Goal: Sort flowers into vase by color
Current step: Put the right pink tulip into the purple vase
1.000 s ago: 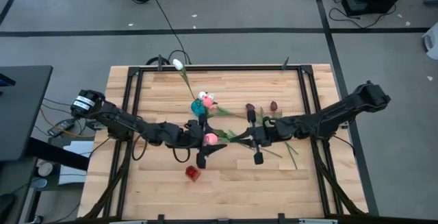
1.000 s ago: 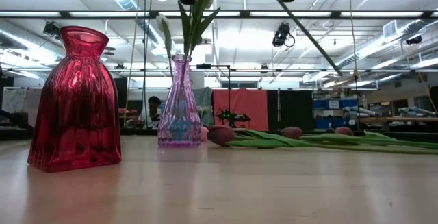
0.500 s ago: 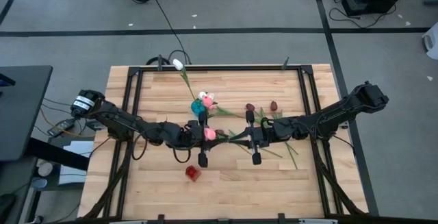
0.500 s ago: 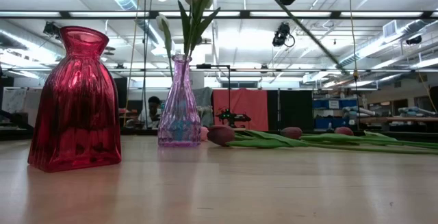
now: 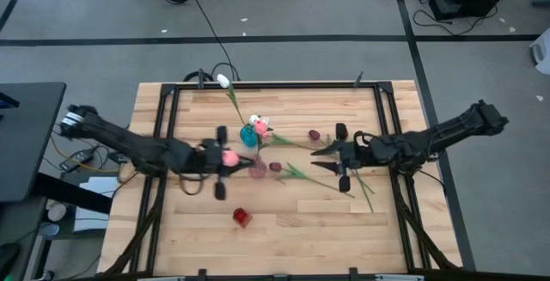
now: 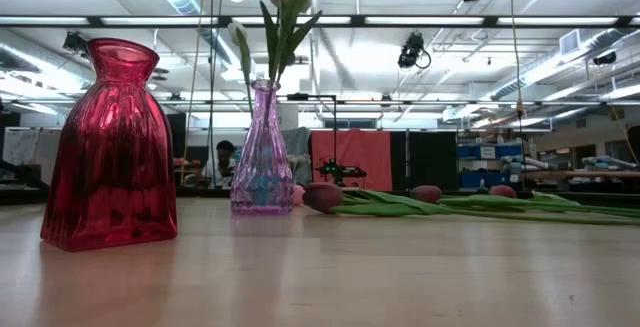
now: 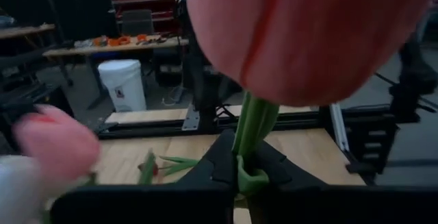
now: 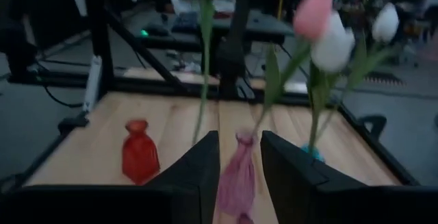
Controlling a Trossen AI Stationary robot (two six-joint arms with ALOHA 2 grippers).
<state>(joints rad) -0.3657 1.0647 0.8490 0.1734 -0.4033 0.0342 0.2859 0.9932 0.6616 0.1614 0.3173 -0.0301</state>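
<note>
My left gripper is shut on a pink tulip, left of the table's middle; its head fills the top of the left wrist view. My right gripper stands open right of the middle with nothing between its fingers; beyond them shows the purple vase. Several maroon tulips lie flat on the table between the arms, heads and stems on the wood. A teal vase at the far middle holds pink and white tulips by their stems. My left gripper pinches the pink tulip's green stem just below the head between its two fingers. The fingers come level from the table's left. The head stands above and back over the fingers, lifted clear of the table. The fingers hide the stem below the hold.
A red vase stands near the front edge, large at the left of the low view. The purple vase stands at the middle. A white tulip leans from the teal vase toward the far edge. Black frame rails border the table.
My left gripper has taken hold of the pink tulip near its head and drawn back toward the table's left edge and upward, carrying it along. My right gripper has let go of the tulip's stem and pulled back toward the right edge.
</note>
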